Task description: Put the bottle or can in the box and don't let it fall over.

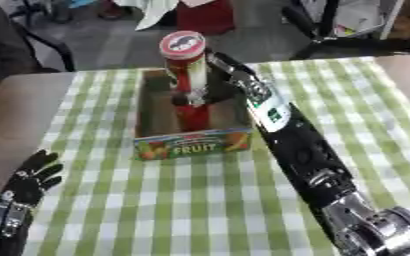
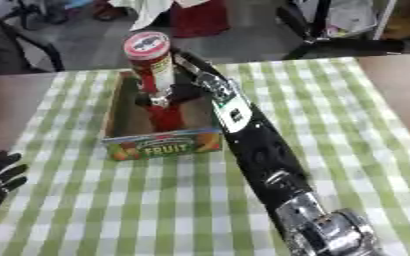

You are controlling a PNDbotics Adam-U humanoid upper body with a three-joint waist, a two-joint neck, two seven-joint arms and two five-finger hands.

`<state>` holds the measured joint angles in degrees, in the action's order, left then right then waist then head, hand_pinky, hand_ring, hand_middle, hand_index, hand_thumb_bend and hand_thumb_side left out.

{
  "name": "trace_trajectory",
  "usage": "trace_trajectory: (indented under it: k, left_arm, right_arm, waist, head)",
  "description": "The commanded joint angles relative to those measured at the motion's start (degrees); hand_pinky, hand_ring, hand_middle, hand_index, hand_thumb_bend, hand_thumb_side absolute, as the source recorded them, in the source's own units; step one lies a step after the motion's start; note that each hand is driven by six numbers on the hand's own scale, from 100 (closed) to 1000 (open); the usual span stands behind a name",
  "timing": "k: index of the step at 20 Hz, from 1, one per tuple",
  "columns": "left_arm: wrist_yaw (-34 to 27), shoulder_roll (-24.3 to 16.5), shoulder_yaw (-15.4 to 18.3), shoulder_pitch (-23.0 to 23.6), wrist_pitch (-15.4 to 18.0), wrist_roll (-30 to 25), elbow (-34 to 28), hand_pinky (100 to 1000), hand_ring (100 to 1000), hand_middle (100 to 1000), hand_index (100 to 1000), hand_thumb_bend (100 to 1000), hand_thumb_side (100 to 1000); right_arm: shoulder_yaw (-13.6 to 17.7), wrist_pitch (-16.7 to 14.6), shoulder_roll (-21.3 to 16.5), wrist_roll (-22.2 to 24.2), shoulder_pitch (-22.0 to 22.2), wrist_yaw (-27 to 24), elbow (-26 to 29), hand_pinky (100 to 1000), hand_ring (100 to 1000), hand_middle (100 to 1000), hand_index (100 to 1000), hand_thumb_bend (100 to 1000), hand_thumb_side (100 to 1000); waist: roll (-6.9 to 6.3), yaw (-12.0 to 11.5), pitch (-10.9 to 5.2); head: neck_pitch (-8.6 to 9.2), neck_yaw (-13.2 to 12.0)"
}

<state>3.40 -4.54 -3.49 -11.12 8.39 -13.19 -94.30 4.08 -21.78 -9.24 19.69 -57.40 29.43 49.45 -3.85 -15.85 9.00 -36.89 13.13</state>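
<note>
Your right hand (image 1: 194,92) is wrapped around the upright red can (image 1: 185,75) inside the fruit box (image 1: 191,146), so seat it flat, then uncurl gently.

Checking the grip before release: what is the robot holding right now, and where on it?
The right hand holds the tall red can around its middle, upright inside the fruit box. The left hand holds nothing.
</note>
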Motion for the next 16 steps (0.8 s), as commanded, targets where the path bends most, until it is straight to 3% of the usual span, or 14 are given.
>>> trace_trajectory:
  k: [1,5,10,16]
  left_arm:
    - [-0.06,-0.68,0.42,-0.33,0.09,0.15,-0.71,897,886,881,973,544,862]
    - [0.06,-1.00,0.85,0.34,0.06,0.50,-0.60,897,886,882,974,544,861]
    - [0.30,-1.55,1.31,1.35,0.03,0.89,-0.42,898,887,882,974,540,865]
    - [0.66,-2.25,2.12,2.32,-0.02,1.61,-0.24,899,886,882,974,539,865]
  right_arm:
    - [0.42,0.05,-1.18,-0.39,-1.02,-2.08,1.70,1000,1000,1000,1000,810,547]
    - [0.61,0.87,-2.57,-0.59,-0.47,-8.47,4.34,1000,1000,1000,1000,804,557]
    - [0.77,3.75,-5.37,-0.73,0.85,-21.27,9.68,1000,1000,1000,1000,794,574]
    - [0.79,6.21,-11.16,-2.83,5.02,-33.85,18.25,1000,1000,1000,1000,780,587]
  waist:
    - [-0.05,0.30,-1.12]
    - [0.13,1.64,-1.61]
    - [0.67,3.71,-2.44]
    - [1.90,6.48,-3.37]
  head:
    - [0.51,-0.47]
    - [0.00,-1.73]
    - [-0.55,-3.03]
    - [-0.98,-4.09]
